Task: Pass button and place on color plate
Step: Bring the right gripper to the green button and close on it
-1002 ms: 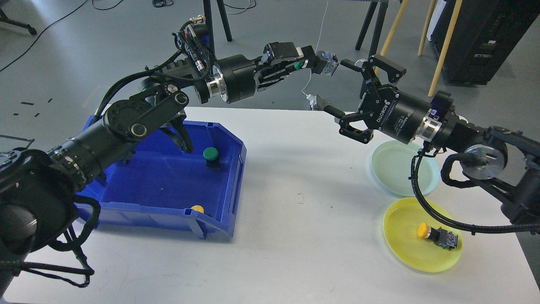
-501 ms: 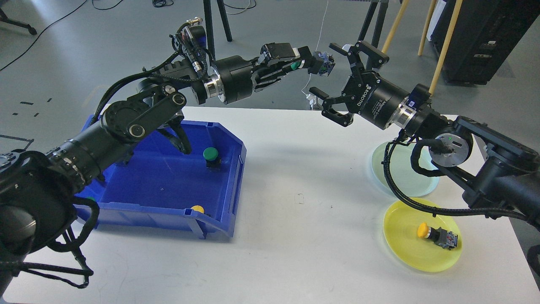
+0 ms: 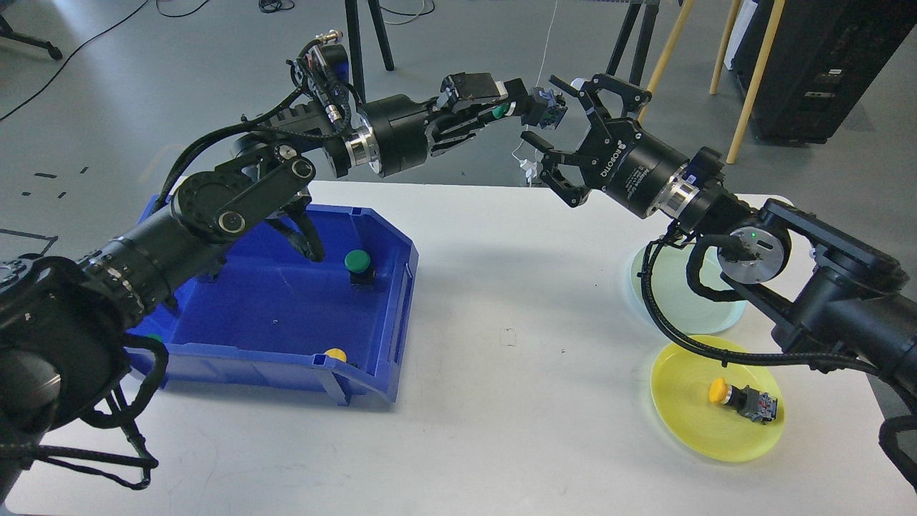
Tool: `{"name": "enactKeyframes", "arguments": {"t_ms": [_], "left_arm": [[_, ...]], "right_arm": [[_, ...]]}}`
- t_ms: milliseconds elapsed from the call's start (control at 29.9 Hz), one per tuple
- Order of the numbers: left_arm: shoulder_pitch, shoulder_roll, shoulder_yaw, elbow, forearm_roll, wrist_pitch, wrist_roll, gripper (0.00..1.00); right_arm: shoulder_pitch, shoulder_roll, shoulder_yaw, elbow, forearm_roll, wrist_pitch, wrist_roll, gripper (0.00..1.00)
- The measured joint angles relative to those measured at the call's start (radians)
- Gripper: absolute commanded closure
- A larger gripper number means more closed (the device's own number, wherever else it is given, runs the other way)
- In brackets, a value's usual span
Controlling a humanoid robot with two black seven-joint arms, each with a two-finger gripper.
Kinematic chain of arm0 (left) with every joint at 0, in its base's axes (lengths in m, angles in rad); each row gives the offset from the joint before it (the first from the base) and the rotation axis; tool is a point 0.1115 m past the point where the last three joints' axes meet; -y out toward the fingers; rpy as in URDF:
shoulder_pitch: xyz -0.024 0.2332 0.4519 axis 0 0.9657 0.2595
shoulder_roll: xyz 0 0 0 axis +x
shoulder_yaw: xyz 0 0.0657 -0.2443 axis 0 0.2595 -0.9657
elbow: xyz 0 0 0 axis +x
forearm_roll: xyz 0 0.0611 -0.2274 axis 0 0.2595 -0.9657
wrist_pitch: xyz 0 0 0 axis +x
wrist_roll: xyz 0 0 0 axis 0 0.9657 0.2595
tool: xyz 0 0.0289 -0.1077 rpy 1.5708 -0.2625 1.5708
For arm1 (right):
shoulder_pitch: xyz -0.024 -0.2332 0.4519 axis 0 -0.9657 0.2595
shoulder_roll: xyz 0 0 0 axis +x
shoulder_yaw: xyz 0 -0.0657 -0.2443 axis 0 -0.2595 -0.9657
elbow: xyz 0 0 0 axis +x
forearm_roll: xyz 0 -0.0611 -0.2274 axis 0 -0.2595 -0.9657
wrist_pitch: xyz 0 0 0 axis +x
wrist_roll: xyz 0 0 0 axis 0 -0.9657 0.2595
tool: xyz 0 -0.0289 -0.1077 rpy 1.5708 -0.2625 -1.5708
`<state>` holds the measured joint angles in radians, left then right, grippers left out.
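My left gripper [image 3: 517, 107] is shut on a green button [image 3: 505, 109], held high beyond the table's far edge; the button's grey base [image 3: 549, 107] sticks out to the right. My right gripper [image 3: 555, 118] is open, its fingers [image 3: 544, 143] spread on either side of that base, not closed on it. A pale green plate [image 3: 684, 301] lies at the right, partly behind my right arm. A yellow plate [image 3: 716, 398] in front of it holds a yellow button [image 3: 741, 398].
A blue bin [image 3: 286, 315] at the left holds a green button [image 3: 358, 264] and a yellow button [image 3: 334, 355] at its front lip. The white table [image 3: 501, 373] spans the middle. Tripod legs and wooden poles stand behind the table.
My right gripper has moved left, from above the pale green plate to the button's base. My left gripper shifted slightly left with the button.
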<state>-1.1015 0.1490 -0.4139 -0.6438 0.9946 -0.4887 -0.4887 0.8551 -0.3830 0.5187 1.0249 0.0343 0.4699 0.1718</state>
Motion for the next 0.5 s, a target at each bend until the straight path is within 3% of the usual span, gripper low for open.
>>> {"name": "enactKeyframes", "arguments": {"t_ms": [334,401,501], "left_arm": [[0.0,0.0,0.001,0.0,0.002,0.0,0.0,0.93],[0.0,0.0,0.001,0.0,0.002,0.0,0.0,0.86],[0.001,0.0,0.001,0.0,0.002,0.0,0.0,0.64]], "right_arm": [[0.003,0.001,0.0,0.002,-0.001,-0.005,0.0,1.0],[0.004,0.001,0.0,0.003,-0.001,-0.005,0.0,1.0],[0.004,0.001,0.0,0.005,-0.001,-0.005,0.0,1.0]]}}
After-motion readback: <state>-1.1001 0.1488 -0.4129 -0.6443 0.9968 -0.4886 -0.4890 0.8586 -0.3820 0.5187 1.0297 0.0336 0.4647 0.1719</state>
